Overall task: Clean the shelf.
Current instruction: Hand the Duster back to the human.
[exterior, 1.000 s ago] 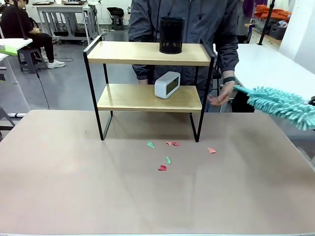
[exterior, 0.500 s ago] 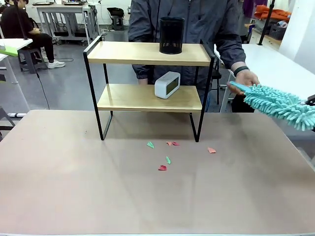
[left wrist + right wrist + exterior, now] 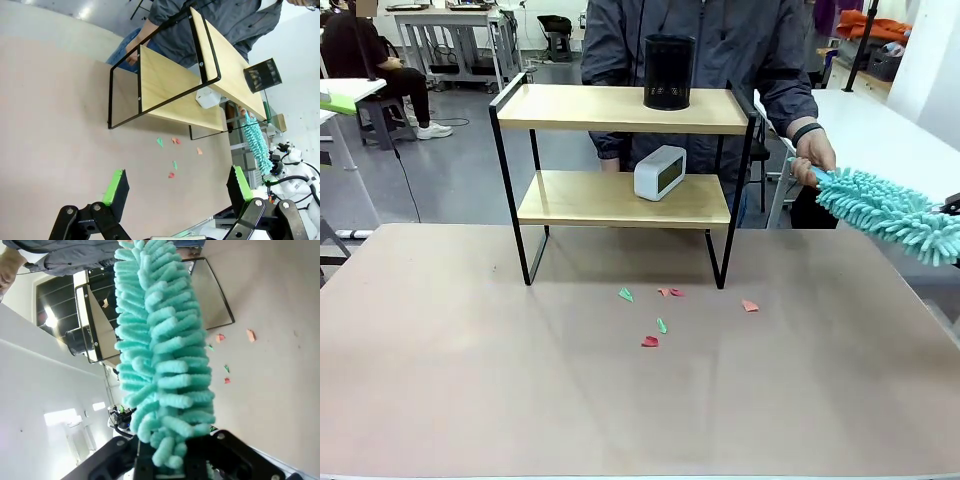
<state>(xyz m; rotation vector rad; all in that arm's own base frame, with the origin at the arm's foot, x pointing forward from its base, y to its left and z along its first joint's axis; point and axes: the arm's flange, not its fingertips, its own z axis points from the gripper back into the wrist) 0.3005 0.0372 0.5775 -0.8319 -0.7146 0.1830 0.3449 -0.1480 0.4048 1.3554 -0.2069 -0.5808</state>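
The right gripper point(image 3: 182, 460) is clamped on a teal duster point(image 3: 888, 211) whose far tip the person's hand point(image 3: 814, 155) grips beside the shelf point(image 3: 625, 110) at the table's point(image 3: 620, 400) far side, while the left gripper point(image 3: 175, 187) hangs with jaws apart.

A black mesh cup point(image 3: 669, 71) stands above a white clock point(image 3: 660, 172). Red and green paper scraps point(image 3: 660, 326) lie scattered on the tan table point(image 3: 470, 380). A seated person point(image 3: 365, 60) is far behind.
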